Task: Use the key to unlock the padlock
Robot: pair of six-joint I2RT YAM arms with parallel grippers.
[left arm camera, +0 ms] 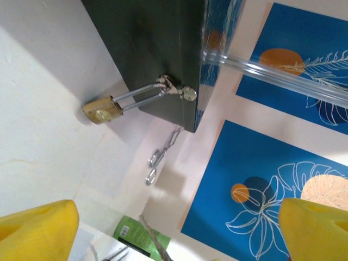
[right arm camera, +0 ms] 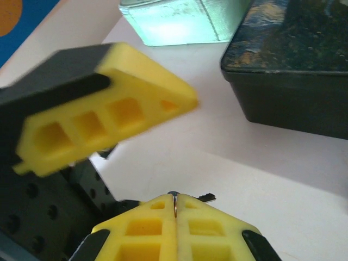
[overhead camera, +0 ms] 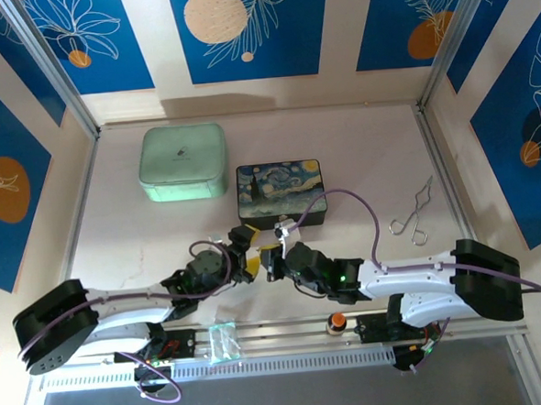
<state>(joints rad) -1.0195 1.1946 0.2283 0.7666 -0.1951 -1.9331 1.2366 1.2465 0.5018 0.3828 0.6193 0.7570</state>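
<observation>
1. The tabletop (overhead camera: 360, 160) is recorded as white. It is enclosed by wall panels printed in blue and orange.
2. A mint-green case (overhead camera: 183, 162) is found at the far left of the tabletop. It lies just beside the dark painted box (overhead camera: 280, 191), which is placed to its right.
3. The left end effector (left arm camera: 174, 234) is observed wide open, with nothing held. Its yellow fingertips (left arm camera: 32, 231) are seen at the two bottom corners of the left wrist view. They are directed at the padlocked face of the box and kept apart from it.
4. The right end effector (right arm camera: 174, 217) is observed fully closed, its yellow fingertips pressed together. One blurred finger (right arm camera: 109, 117) of the left end effector is seen close above it in the right wrist view. Whether the two touch cannot be told.
5. A bent wire tool (overhead camera: 414, 214) with loop handles is found near the right edge of the tabletop, well apart from the box.
6. The padlock (left arm camera: 102, 110) is located at the box's near face, close to its middle. Its brass body is rested on the tabletop. Its silver shackle is passed through the hasp, and both legs are seen entering the body.
7. The key (right arm camera: 174, 199) is pinched between the right fingertips, with a thin silvery edge and a dark toothed part exposed. It is held in front of the box.
</observation>
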